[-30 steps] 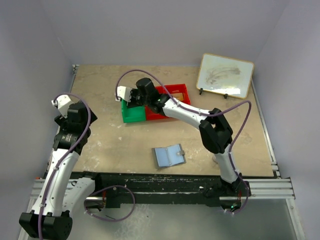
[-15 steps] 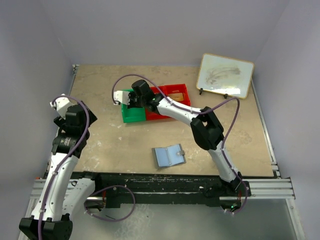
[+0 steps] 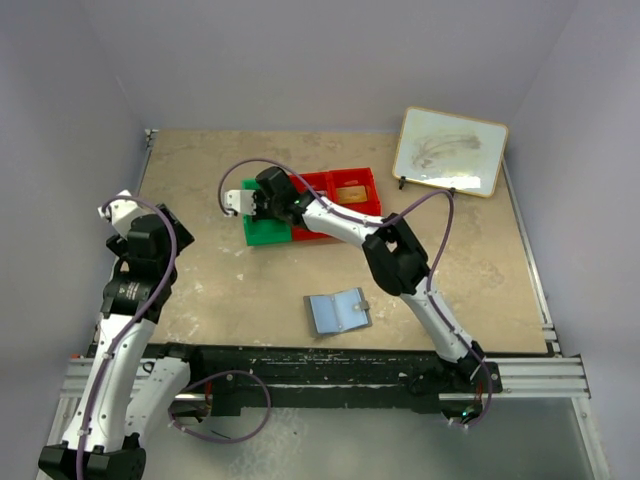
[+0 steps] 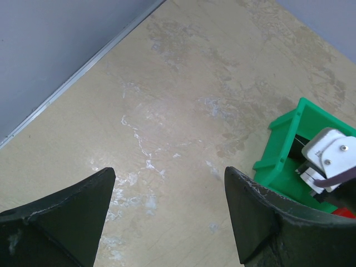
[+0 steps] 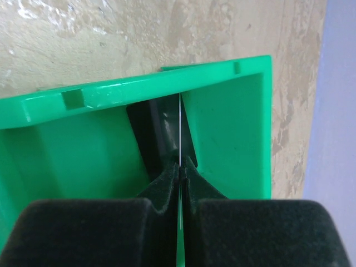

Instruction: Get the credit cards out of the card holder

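Leftward since a second ago, right hand [image 5: 181, 166], clamped on a thin card [image 5: 179, 128], hangs over the green bin [image 5: 222, 128]; drop low before releasing. Left hand [image 4: 167, 183] gapes empty.

Soft, even light, faint shadows; only the right hand [image 5: 181, 167] looks slightly blurred up close

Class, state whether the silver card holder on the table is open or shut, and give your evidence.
Open. The card holder lies with both halves spread flat, side by side, on the table.
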